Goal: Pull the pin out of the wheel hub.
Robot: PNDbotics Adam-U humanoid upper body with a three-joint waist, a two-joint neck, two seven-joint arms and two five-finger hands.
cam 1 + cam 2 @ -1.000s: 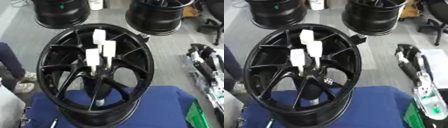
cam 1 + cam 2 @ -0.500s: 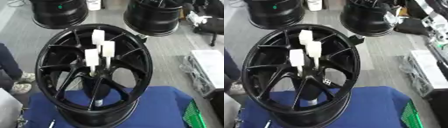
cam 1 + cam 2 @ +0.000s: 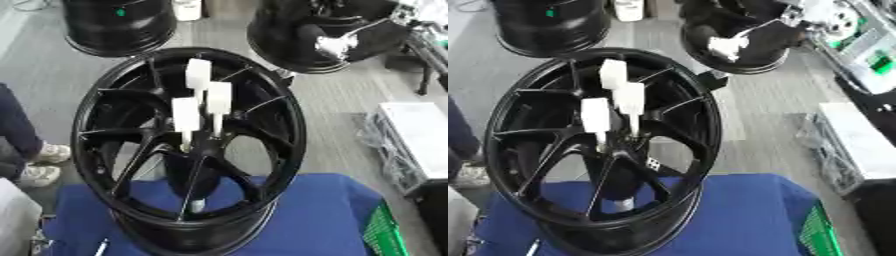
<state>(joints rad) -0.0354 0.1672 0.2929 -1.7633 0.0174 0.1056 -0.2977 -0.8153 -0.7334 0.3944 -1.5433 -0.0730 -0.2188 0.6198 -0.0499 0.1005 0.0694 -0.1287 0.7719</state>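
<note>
Wheel (image 3: 188,145), black and multi-spoked, stands tilted on its rim at the middle of the left eye view, its face turned up toward the camera, probably so the hub is easy to reach from above. Three white pins with blocky heads stick out of the hub region: one high (image 3: 198,75), one to the right (image 3: 218,98) and one lower left (image 3: 185,115), their thin stems running down into the hub. All three appear seated, so by my judgement the pull has not yet begun. The wheel's lower rim rests on a blue cloth (image 3: 306,220) covering the tabletop, which likely keeps the rim from sliding or scratching. My right hand shows at the upper right of this view.

Right eye view gives nearly the same scene, shifted. A green crate edge (image 3: 815,235) sits at the cloth's right. Beyond the tabletop lies a grey floor (image 3: 763,110) with two more black rims, one at the upper left (image 3: 549,25) and one at the upper middle (image 3: 737,35). The white fingers of my right hand show against the second rim. Only my right hand appears here too, and it is set well open.
</note>
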